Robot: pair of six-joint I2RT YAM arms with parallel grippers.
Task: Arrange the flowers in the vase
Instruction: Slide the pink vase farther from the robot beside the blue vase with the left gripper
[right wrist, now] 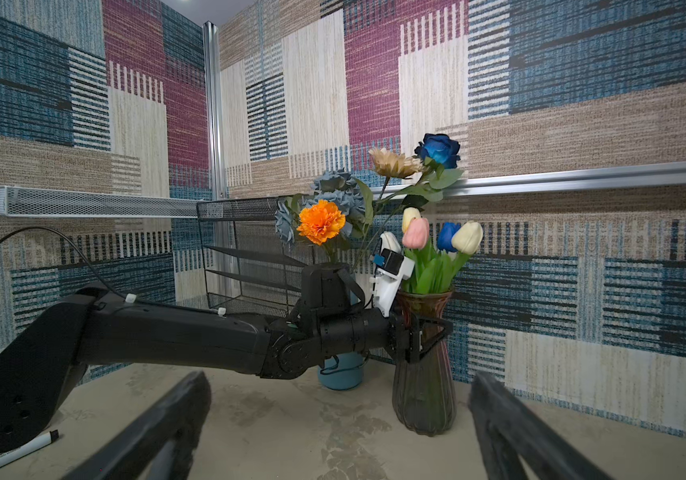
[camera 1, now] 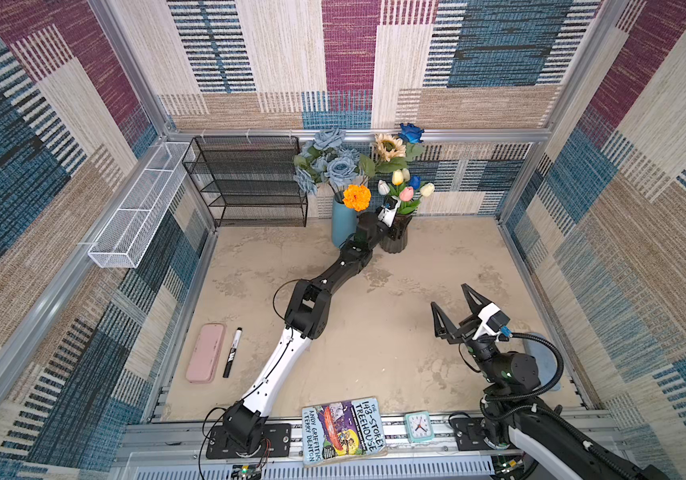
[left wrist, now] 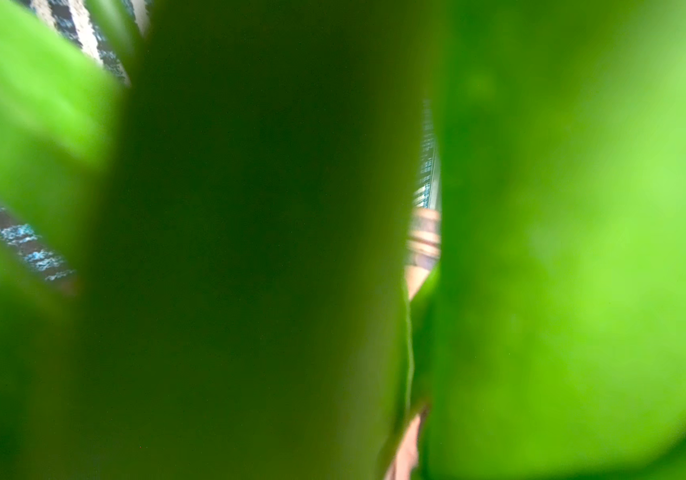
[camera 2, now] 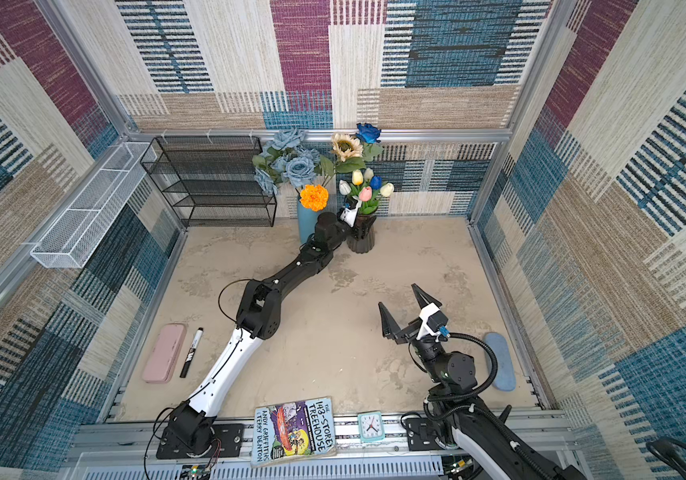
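Note:
A dark ribbed glass vase [camera 1: 395, 246] [right wrist: 424, 399] stands at the back of the table and holds small tulips [camera 1: 405, 187] [right wrist: 437, 237] with green leaves. My left gripper [camera 1: 394, 232] [right wrist: 437, 329] is at this vase's neck, one finger in front and the other hidden behind, so its grip is unclear. Blurred leaves [left wrist: 561, 249] fill the left wrist view. Beside it, a blue vase [camera 1: 341, 224] holds dusty-blue roses [camera 1: 331, 162], an orange marigold [camera 1: 356, 197], a cream sunflower [camera 1: 389, 146] and a deep-blue rose [camera 1: 411, 133]. My right gripper [camera 1: 448, 297] [right wrist: 339, 399] hovers open and empty at the front right.
A black mesh shelf [camera 1: 250, 183] and a white mesh basket [camera 1: 141, 203] sit at the back left. A pink case [camera 1: 205, 353] and a marker [camera 1: 232, 353] lie at the front left. A book [camera 1: 343, 430] and a small clock [camera 1: 418, 426] rest on the front rail. A blue-grey pad [camera 2: 499, 361] lies far right.

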